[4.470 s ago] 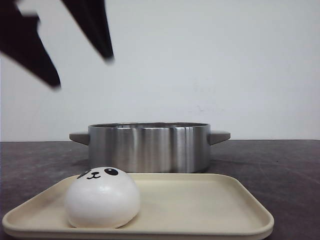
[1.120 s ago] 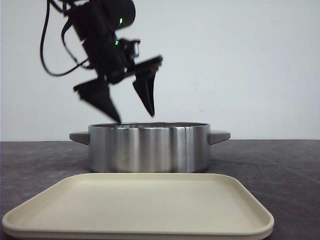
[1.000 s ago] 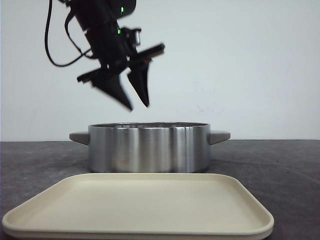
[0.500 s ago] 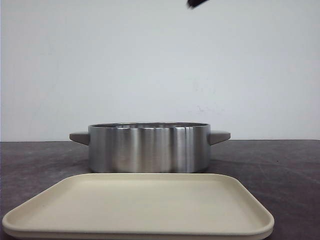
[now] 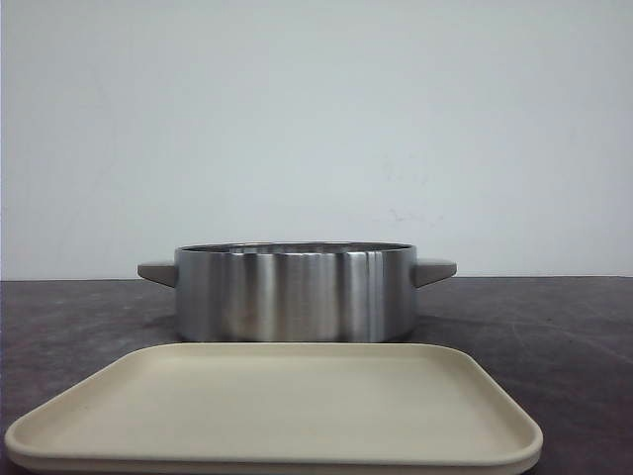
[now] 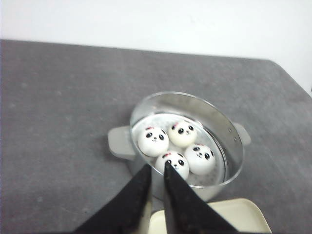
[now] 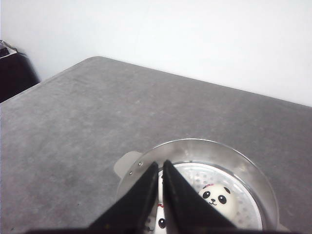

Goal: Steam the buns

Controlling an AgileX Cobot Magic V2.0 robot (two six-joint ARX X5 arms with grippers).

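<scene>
We see the table (image 5: 574,317), dark grey and speckled, running back to a white wall (image 5: 316,119). On it, nearest the front camera, lies the tray (image 5: 297,406), cream, rounded at the corners, with nothing on its surface. Just behind the tray stands the pot (image 5: 297,292), a low steel cylinder with a grey handle on either side; the two sit close, but we cannot tell whether they touch.

From the front we cannot look into the pot. The left wrist view looks down into it: all four buns (image 6: 176,146) lie on its perforated floor, white domes with panda faces turned upward, packed in a tight cluster. One bun (image 6: 153,140) sits beside the wall near a handle, another (image 6: 182,133) lies next to it, a third (image 6: 201,158) is on the far side of the cluster, and the fourth (image 6: 172,163) is partly hidden behind the fingertips in that view. The right wrist view shows one bun (image 7: 218,199) clearly in the pot.

Neither arm appears in the front view. The left gripper (image 6: 156,170) is above the pot, its black fingers drawn nearly together with a thin gap, holding nothing. The right gripper (image 7: 160,168) also hangs above the pot, fingers nearly closed, holding nothing
</scene>
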